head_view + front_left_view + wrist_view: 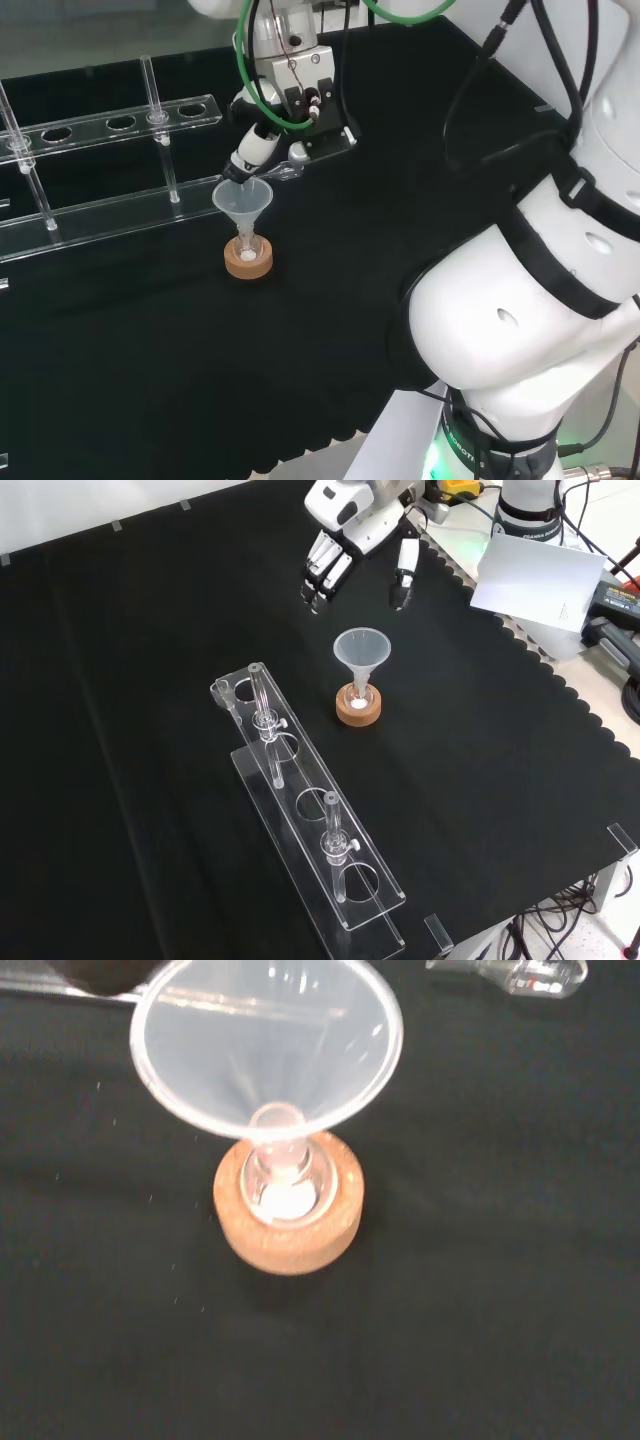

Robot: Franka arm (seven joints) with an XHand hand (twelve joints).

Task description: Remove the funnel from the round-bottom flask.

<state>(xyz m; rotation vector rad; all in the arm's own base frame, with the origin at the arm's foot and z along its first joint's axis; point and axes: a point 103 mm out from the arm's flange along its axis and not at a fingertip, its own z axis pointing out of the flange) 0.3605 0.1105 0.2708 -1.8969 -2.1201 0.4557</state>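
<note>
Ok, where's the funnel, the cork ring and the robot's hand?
funnel (362, 646), front view, on its wide cone.
cork ring (290, 1245), wrist view, on its front side.
hand (328, 558), front view, on its fingers.

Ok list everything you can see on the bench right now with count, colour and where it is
funnel: one, clear, stem down in the flask.
flask: one, clear glass, on the cork ring.
cork ring: one, tan, mid cloth, right of the rack in the front view.
rack: one, clear, lying lengthwise left of the funnel in the front view.
cloth: one, black, covering the bench.
hand: one, black and white, above and beyond the funnel in the front view, fingers relaxed, apart from it.
arm: one, white, right of the head view.
</note>
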